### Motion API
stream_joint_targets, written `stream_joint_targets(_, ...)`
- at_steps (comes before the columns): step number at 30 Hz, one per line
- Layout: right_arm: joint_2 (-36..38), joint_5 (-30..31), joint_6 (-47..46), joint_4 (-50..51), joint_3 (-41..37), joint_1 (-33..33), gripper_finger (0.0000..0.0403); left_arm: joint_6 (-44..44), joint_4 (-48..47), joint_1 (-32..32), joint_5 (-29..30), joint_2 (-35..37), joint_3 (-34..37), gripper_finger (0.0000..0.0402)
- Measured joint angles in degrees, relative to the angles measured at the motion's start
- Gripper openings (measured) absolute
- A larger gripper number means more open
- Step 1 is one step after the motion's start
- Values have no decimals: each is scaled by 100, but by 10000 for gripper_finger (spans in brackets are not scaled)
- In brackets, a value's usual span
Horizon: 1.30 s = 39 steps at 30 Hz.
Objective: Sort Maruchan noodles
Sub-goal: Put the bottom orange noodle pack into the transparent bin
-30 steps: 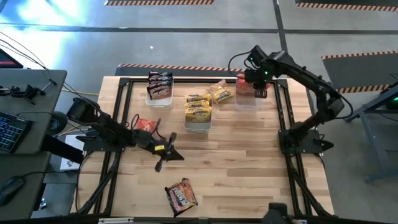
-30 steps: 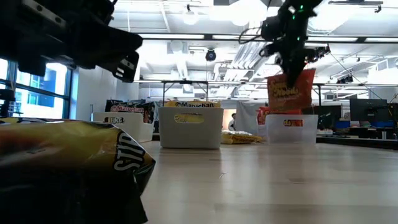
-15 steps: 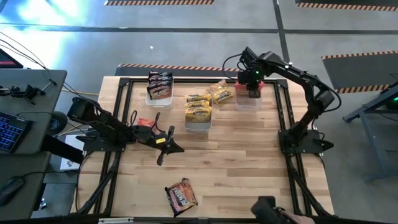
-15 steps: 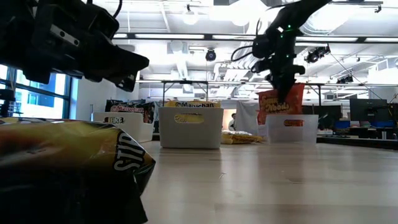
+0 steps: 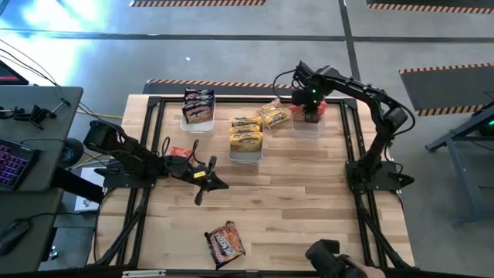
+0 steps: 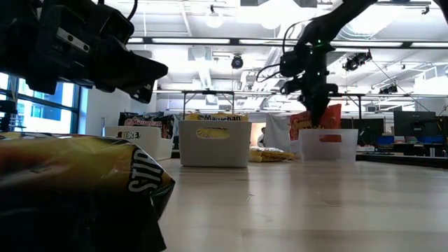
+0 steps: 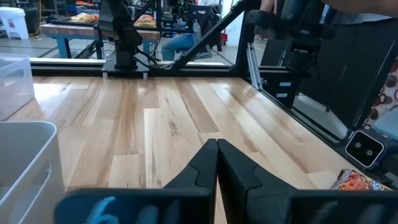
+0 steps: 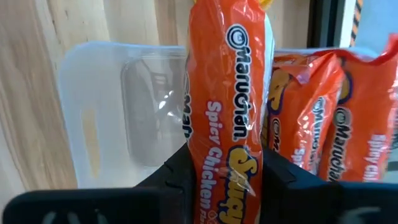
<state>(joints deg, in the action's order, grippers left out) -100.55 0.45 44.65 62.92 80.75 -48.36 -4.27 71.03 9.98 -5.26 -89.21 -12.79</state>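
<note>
Since one second ago the right gripper (image 5: 311, 113) has come lower, and the orange packet (image 8: 227, 118) it carries now sits partly inside the clear bin (image 5: 306, 126) at the far right of the table (image 5: 309, 201), where before it hung above the rim. Its fingers are closed on this packet, one on each side, and in the right wrist view two more orange packets (image 8: 323, 124) stand on edge in the same bin, just beside the held one. At the left side of the table the left gripper (image 5: 207, 184) has shifted a little toward the middle; its fingers are pressed together with nothing between them, as the left wrist view shows. Just beside the left arm an orange packet (image 5: 181, 154) lies on the wood. A dark packet (image 5: 225, 242) lies near the front edge, well apart from the bins. The far left bin (image 5: 197, 116) holds dark packets, the middle bin (image 5: 245, 147) holds yellow packets, and one yellow packet (image 5: 274, 115) lies on the table between the middle bin and the right bin.
</note>
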Motion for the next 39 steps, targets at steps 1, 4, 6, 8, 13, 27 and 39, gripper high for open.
stream_joint_targets(1, -37, 35, -88, 3, 0, 0, 92, 0, -1, 0, 0, 0, -1, 0)
stream_joint_targets(4, -138, 312, -299, -16, 0, 4, 111, -2, -1, 0, 2, 0, 1, 0)
stream_joint_targets(6, -175, 456, -379, -29, 0, 2, 127, -8, 0, 0, 2, 0, -1, 0)
stream_joint_targets(8, -182, 651, -472, -46, 0, 33, 147, -13, 0, 0, 2, 0, -1, 0)
stream_joint_targets(13, -182, 1167, -628, -32, 7, 163, 195, -11, 0, 0, 4, 0, -1, 0)
stream_joint_targets(27, 91, 1661, -794, 137, 13, 659, 216, -6, -1, 0, 95, 0, -1, 0)
stream_joint_targets(39, 609, 228, -1923, 55, -561, 508, 98, -3, -25, -140, 138, 0, -6, 0)
